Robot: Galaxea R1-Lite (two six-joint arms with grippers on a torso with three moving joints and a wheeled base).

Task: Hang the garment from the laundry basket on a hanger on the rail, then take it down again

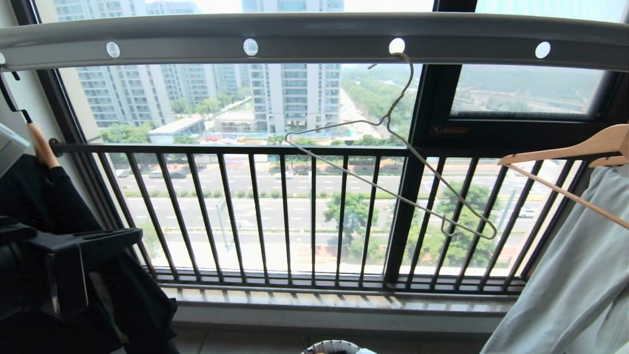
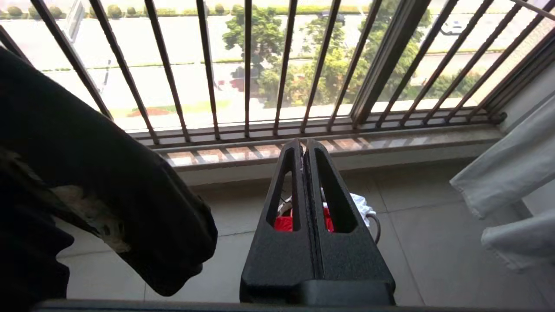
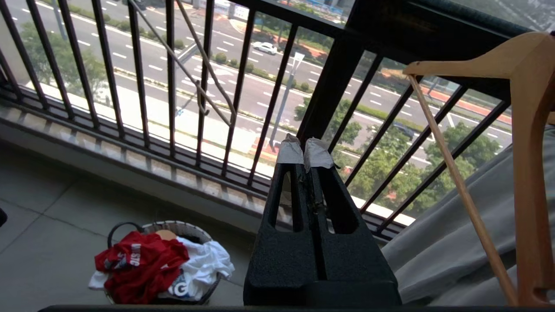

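On the floor by the window sill, your red garment (image 3: 139, 264) lies bundled in the laundry basket (image 3: 173, 228), piled against a white printed garment (image 3: 200, 265). Above it, the wire hanger (image 1: 393, 172) hangs bare and tilted, hooked through a hole of the grey rail (image 1: 314, 37), well apart from the shirt. Your right gripper (image 3: 305, 151) is raised in front of the window railing (image 1: 275, 211), its taped fingers pressed together on nothing. Your left gripper (image 2: 303, 145) is likewise clenched and empty, pointing toward the sill with the basket seen past it. A black shirt (image 1: 73, 275) hangs at your left, and a wooden hanger (image 1: 585, 152) with a pale garment (image 1: 580, 275) at your right.
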